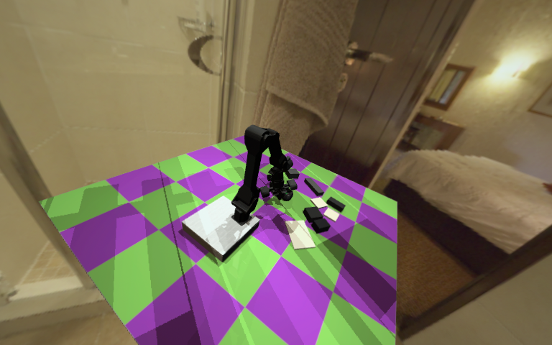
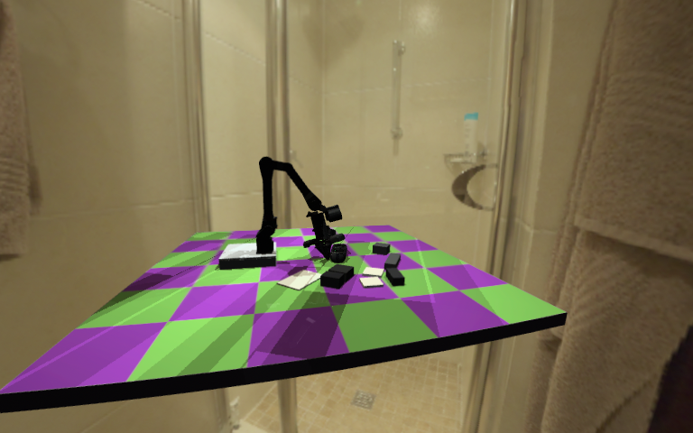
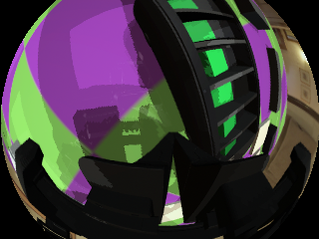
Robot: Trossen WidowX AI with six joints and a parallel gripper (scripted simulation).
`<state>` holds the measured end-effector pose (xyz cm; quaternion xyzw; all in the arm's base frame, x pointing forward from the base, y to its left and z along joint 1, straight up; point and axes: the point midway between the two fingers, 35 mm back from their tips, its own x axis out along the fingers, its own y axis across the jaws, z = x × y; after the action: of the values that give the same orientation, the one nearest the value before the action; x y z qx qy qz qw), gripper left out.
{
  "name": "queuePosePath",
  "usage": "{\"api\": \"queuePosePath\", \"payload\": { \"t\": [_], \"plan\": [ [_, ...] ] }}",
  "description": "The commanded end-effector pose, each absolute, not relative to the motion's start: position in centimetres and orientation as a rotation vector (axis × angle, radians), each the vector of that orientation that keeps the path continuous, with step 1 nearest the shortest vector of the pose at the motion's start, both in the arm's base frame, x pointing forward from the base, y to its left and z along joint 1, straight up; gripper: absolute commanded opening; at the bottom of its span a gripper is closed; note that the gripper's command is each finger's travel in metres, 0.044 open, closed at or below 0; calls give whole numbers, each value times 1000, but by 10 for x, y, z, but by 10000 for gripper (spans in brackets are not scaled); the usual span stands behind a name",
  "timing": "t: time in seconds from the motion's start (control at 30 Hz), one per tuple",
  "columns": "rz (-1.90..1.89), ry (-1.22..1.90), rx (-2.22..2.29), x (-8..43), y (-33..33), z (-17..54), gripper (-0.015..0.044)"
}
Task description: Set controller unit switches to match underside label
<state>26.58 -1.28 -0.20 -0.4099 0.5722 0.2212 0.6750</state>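
Slab [image 1: 207, 227] [image 2: 240, 250], white-topped, sits left of the controller unit in the exterior view, with my black arm [image 1: 253, 162] [image 2: 267, 194] standing on it. Next, a large cream card [image 1: 300, 234] [image 2: 299, 280] lies flat on the checkered table [image 1: 142, 284] [image 2: 214, 342] [image 3: 100, 40], left of the unit and nearer that camera. My claw [image 1: 280, 196] [image 2: 328, 256] [image 3: 173, 137] is closed, gripping nothing, tips down just beside the unit; contact, can't tell.

Dark controller unit [image 1: 287, 195] [image 2: 338, 253] [image 3: 169, 65] looks tilted on the table. Wrist view shows its rocker switches [image 3: 216, 61] in a row, green ends visible; exact settings unclear. Underside label can't be read.

Right of the unit, nearer the exterior camera: a pair of dark blocks [image 1: 313, 213] [image 2: 333, 277], roughly in front, then two small cream cards [image 1: 318, 202] [image 2: 374, 271]. Farther right of the unit are a small dark block [image 1: 292, 173] [image 2: 381, 248] and two dark bars [image 1: 313, 186] [image 2: 392, 261].
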Motion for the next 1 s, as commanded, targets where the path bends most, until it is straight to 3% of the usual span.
{"api": "queuePosePath", "payload": {
  "t": [0.0, 0.27, 0.63, 0.97],
  "plan": [
    [491, 1278, -924, 275, -15, -1, 0],
    [491, 1278, -924, 283, -17, 0, 0],
    [496, 1281, -921, 214, 22, 51, 0],
    [594, 1329, -953, 243, 29, 67, 0]
  ]
}}
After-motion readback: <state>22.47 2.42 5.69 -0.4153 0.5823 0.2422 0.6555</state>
